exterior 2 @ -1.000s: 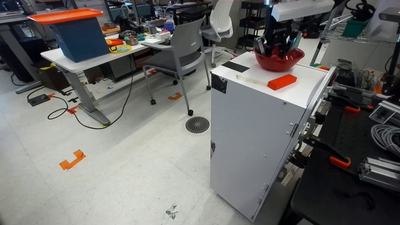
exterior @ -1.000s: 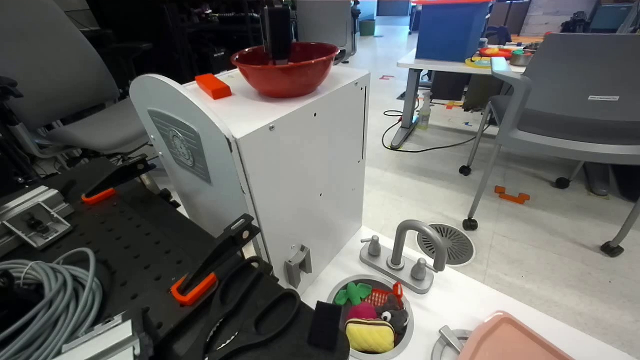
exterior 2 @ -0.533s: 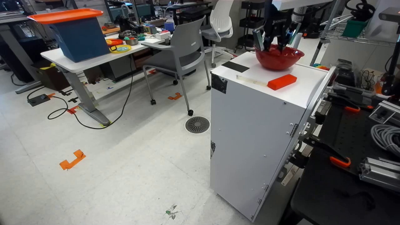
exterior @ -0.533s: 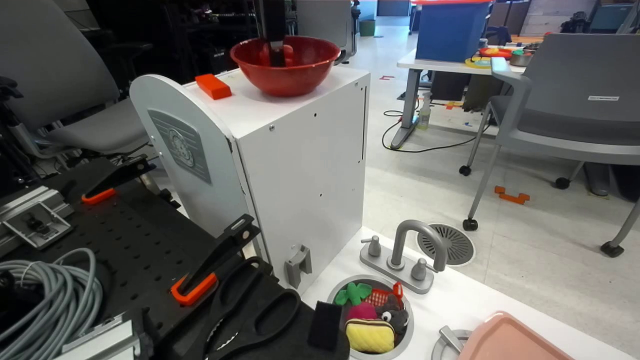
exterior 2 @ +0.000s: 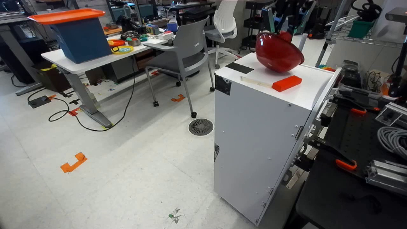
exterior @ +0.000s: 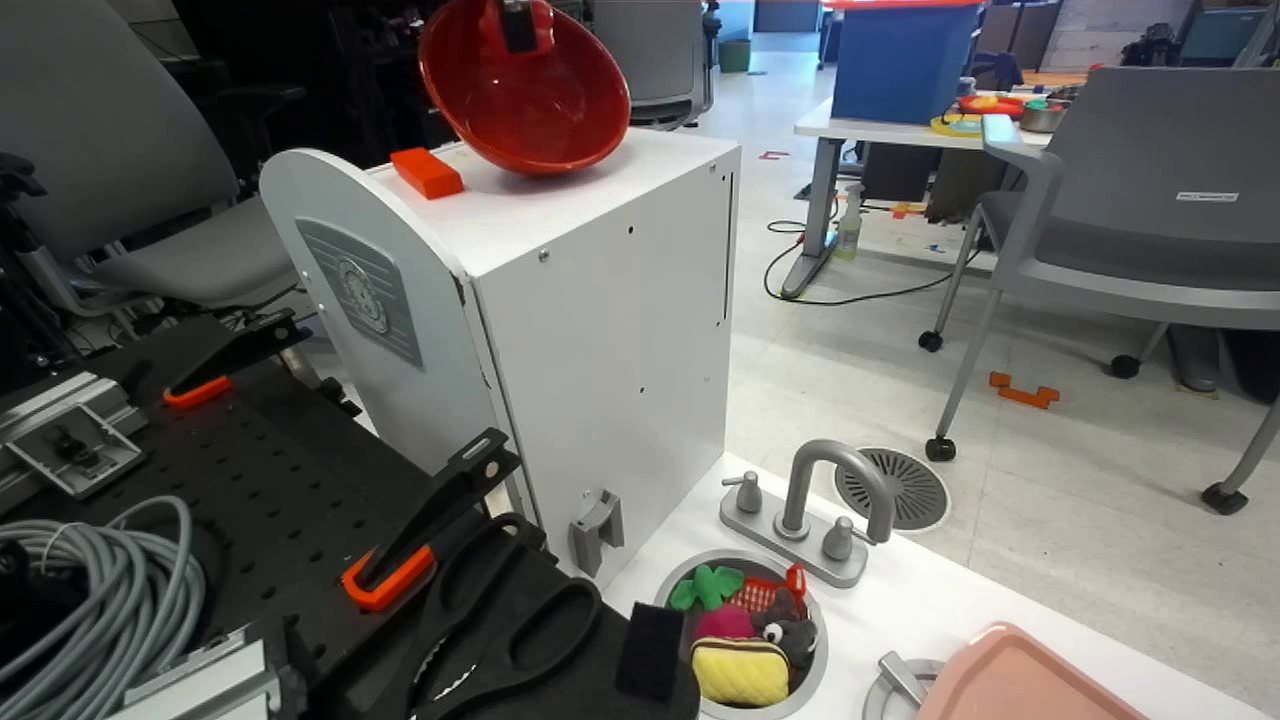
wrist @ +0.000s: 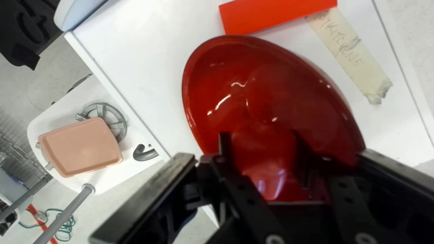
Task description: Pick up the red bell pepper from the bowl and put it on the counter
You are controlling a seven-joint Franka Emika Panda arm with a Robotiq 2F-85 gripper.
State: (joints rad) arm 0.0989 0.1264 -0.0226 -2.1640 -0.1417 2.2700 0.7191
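Fingers (exterior: pixel 518 28) clamped on the pepper (wrist: pixel 266 154); you have it at the raised side of the bowl (exterior: pixel 540 108). Bowl steeply tipped, low side on the white cabinet. Orange block (exterior: pixel 427 174) just beside the bowl; lettered tape (wrist: pixel 349 56) near the bowl.

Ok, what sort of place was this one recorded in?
Most likely a robotics or engineering lab, not a real kitchen: a black perforated board with coiled grey cable on it, a wheeled office chair, and a toy-like sink holding plush-looking toys.
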